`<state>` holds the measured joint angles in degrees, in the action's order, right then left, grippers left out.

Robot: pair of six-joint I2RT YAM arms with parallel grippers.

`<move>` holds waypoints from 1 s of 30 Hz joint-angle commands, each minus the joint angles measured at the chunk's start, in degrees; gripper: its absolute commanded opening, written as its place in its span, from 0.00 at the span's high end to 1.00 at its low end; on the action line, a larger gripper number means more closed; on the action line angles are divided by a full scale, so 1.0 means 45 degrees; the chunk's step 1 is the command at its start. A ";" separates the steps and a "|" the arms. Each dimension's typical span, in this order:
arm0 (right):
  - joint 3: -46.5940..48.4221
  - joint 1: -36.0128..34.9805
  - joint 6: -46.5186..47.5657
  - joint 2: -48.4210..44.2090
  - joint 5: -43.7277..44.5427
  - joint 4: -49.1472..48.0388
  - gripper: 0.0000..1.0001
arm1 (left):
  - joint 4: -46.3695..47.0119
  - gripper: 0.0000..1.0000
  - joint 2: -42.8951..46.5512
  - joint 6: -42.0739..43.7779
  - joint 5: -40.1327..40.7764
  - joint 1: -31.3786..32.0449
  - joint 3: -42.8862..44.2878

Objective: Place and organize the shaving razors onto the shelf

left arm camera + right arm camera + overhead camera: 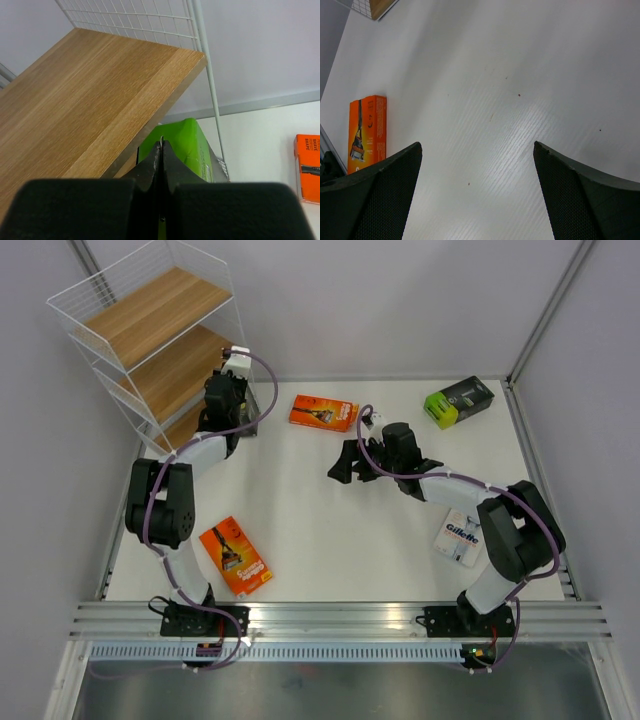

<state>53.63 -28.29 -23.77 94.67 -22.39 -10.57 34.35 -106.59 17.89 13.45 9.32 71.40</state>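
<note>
— Razor pack (pixel 187 142) with the lime end, where?
— Under a shelf (pixel 100 90) board, just beyond the left gripper (pixel 161 147), which is clenched tight.
— Right gripper (pixel 477 200)?
— Spread wide above the table (pixel 520 75), holding nothing.

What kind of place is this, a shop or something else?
Likely a robot test bench, not a shop: a white table fenced by plain grey panels, two robot arms bolted to a metal rail, and one white-wire shelf with wooden boards.
</note>
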 commanded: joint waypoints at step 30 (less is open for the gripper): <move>-0.0257 -0.0099 -0.0402 0.0133 -0.0180 -0.1050 0.02 | -0.0738 0.98 -0.0182 0.2080 -0.0431 -0.0060 0.1888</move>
<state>52.82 -28.40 -25.30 94.78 -22.44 -12.91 27.40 -107.35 24.53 12.93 9.32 76.14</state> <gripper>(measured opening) 0.979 0.026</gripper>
